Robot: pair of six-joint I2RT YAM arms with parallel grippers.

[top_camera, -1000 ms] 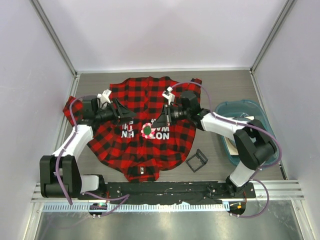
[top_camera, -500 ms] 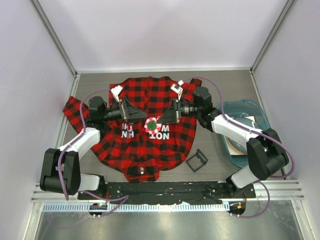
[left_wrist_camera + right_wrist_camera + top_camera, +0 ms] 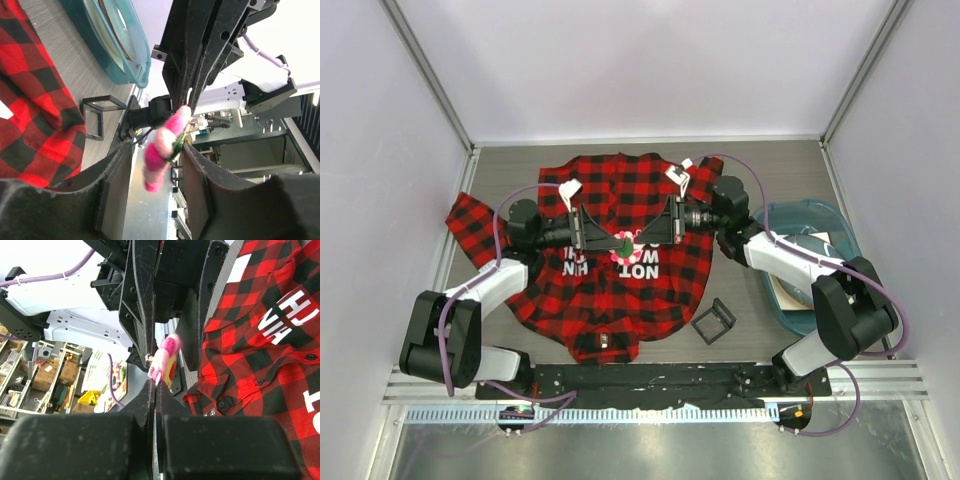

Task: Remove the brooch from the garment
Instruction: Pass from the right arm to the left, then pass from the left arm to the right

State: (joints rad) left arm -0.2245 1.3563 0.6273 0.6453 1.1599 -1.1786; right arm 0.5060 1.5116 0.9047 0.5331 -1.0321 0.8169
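Observation:
The pink flower brooch (image 3: 623, 243) hangs in the air above the red-and-black check garment (image 3: 610, 290), over its white lettering. My right gripper (image 3: 640, 237) is shut on the brooch's edge; in the right wrist view the brooch (image 3: 165, 359) sticks out past the closed tips of that gripper (image 3: 154, 384). My left gripper (image 3: 604, 240) faces it from the left, open. In the left wrist view the brooch (image 3: 162, 147) sits between the spread jaws of the left gripper (image 3: 157, 150), close to the right-hand pad. The garment also shows in the wrist views (image 3: 30, 100) (image 3: 260, 355).
A teal bin (image 3: 810, 260) stands at the right of the table and shows in the left wrist view (image 3: 115, 45). A black square frame (image 3: 714, 320) lies on the table beside the shirt's lower right hem and shows in the left wrist view (image 3: 95, 117).
The right gripper has lifted the brooch up and back from the shirt's lettering. The left gripper has moved right until its open jaws sit around the brooch.

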